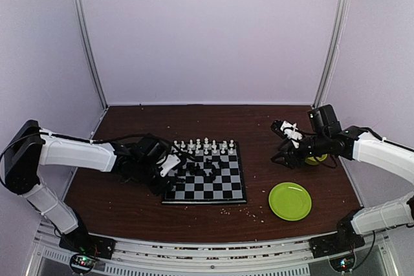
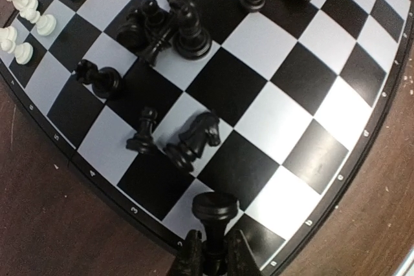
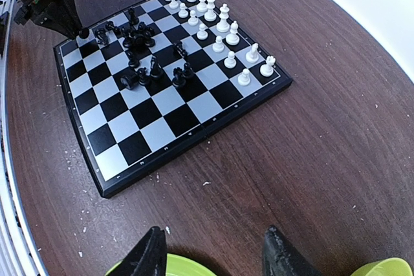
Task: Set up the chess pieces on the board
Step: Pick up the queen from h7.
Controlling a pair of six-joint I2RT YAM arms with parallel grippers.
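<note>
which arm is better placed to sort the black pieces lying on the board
Left. The left gripper is over the board, shut on a black piece, close to the fallen black pieces. The right gripper hangs open off the board, by the green plate.

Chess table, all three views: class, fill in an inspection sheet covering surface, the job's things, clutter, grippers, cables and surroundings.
Surface: dark wooden table.
Job's things: board lies flat; white pieces stand in two rows along one edge; black pieces jumbled mid-board, several toppled.
Clutter: pale crumbs scattered; green plate; a second green dish, partly hidden.
Grippers: left gripper shut on a black piece at the board's corner; right gripper open, empty, near the green plate.
Cables: black cable along the left arm.
Surroundings: plain pale walls, metal posts.
</note>
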